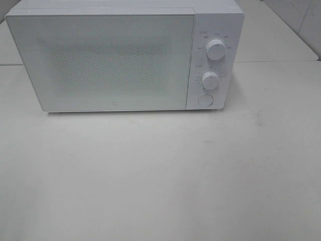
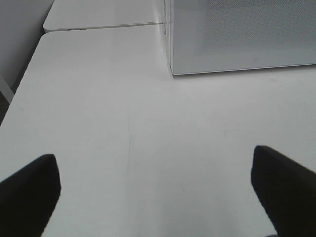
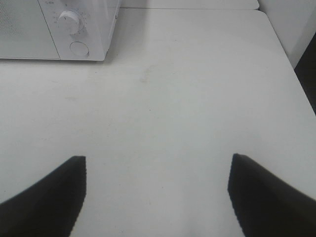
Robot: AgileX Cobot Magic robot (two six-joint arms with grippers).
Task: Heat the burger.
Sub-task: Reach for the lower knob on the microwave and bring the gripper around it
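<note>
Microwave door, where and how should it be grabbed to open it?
The microwave door sits shut and flush, with no handle showing. Come from the front: the round button under the two dials probably releases it. Then grip the door's right edge, next to the control panel, likely its free side.

Door logo: a small grey mark low on the middle of the microwave door, too small to read from where I stand.
Upper dial: ringed by tiny grey scale markings, but I can't make out any figure or word.
Lower dial: has the same fine grey markings around it, with a short caption at its upper left. All of it is blurred.
Readable text: none anywhere in the scene.
</note>
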